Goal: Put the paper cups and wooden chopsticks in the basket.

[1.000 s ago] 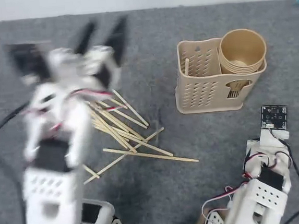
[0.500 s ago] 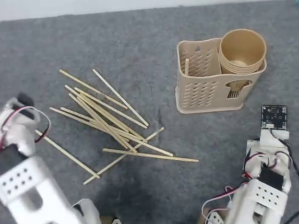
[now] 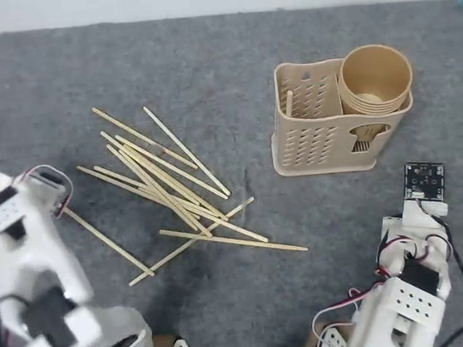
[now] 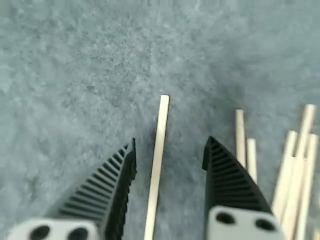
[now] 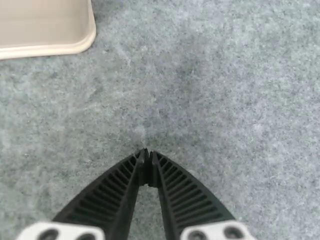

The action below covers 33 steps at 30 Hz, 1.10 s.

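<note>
Pale wooden chopsticks [image 3: 167, 183]: scattered in a loose, crossing heap on the grey carpet [image 3: 205, 54], left of the beige perforated plastic basket [image 3: 310, 142] and well apart from it. One more thin wooden stick [image 3: 289, 103]: upright in the basket's left compartment. Tan paper cups [image 3: 375, 76]: nested in one stack, standing in the right compartment, rims above the basket wall.

Left arm [image 3: 18, 241]: at the near left edge of the table, beside the leftmost stick of the heap. Left gripper [image 4: 171, 142]: black ribbed fingers [image 4: 115, 180] spread wide, low over the carpet, straddling a single chopstick [image 4: 159, 145] lying between them, clear of both as far as can be seen. Further stick ends [image 4: 295, 150] just beyond one finger.

Right arm [image 3: 412, 247]: near right, on the near side of the basket. Right gripper [image 5: 147, 155]: tips pressed together over bare carpet, with a rounded corner of the basket's base [image 5: 50, 30] farther off.
</note>
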Motion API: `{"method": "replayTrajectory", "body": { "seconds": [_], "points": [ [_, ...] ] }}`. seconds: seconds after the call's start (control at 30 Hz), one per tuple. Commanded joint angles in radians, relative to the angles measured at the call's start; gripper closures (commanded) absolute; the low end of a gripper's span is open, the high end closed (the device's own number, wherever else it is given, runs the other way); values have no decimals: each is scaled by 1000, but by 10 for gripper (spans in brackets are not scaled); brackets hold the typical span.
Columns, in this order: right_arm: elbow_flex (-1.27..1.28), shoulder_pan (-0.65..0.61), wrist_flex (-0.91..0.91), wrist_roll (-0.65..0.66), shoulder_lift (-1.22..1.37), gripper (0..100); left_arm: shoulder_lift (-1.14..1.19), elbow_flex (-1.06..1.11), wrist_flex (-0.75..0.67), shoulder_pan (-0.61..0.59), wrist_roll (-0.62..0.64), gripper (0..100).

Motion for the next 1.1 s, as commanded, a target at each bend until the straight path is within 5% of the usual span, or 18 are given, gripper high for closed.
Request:
{"method": "replayTrajectory", "body": {
  "seconds": [0.0,0.23,0.43,1.07],
  "points": [
    [-8,18,-16,15,-22,991,114,-116,-25,-3,15,791],
    [-8,18,-16,15,-22,991,273,-219,-5,-3,17,795],
    [-8,18,-16,15,-22,991,284,-248,11,14,17,999],
    [-8,19,-16,15,-22,991,110,-275,118,28,17,989]
  ]
}}
